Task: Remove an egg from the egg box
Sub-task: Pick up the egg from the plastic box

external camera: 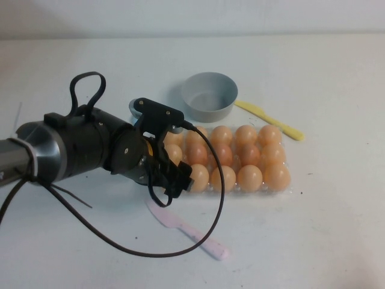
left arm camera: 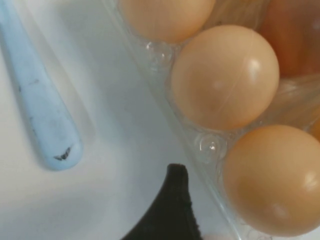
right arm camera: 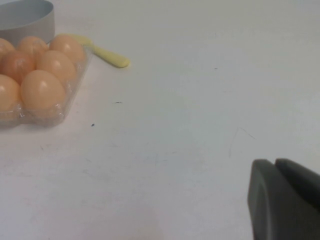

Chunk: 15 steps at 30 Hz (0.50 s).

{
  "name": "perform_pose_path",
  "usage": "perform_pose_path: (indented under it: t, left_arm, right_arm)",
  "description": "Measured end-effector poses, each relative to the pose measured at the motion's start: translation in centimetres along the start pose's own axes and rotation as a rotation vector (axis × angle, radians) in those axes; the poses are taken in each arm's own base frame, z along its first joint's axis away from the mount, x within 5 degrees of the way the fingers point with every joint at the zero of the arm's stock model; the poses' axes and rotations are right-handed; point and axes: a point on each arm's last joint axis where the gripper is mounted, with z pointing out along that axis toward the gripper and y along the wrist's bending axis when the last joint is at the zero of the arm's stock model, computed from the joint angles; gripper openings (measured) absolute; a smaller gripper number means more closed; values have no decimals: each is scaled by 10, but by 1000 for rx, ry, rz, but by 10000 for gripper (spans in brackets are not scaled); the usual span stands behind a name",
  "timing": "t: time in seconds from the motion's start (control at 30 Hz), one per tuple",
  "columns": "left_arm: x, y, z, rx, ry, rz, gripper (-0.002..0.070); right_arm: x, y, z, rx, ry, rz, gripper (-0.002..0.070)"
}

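At egg box point(external camera: 287, 191) left edge, left hand point(external camera: 170, 180); right hand point(right arm camera: 280, 200) well apart.

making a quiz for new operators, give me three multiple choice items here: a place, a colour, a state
1. Where is the grey bowl relative to the egg box? A) behind it B) in front of it C) on top of it
2. What colour is the spatula in front of the box? A) green B) pink C) black
3. The bowl is: A) tipped over B) holding an egg C) upright, empty
Answers: A, it sits beyond the box; B, pale pink; C, its inside shows bare. Left hand is at the box's left end; right hand over bare table to the box's right.
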Motion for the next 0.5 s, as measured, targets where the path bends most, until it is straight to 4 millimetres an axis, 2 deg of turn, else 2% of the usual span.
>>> perform_pose_path:
  t: [0.2,0.5]
  left_arm:
    - [0,0,2,1,-4,-9,586]
    - [-1,0,2,2,-12,-11,372]
  right_arm:
    - [0,0,0,0,0,0,-20]
    - [0,0,0,0,0,0,-20]
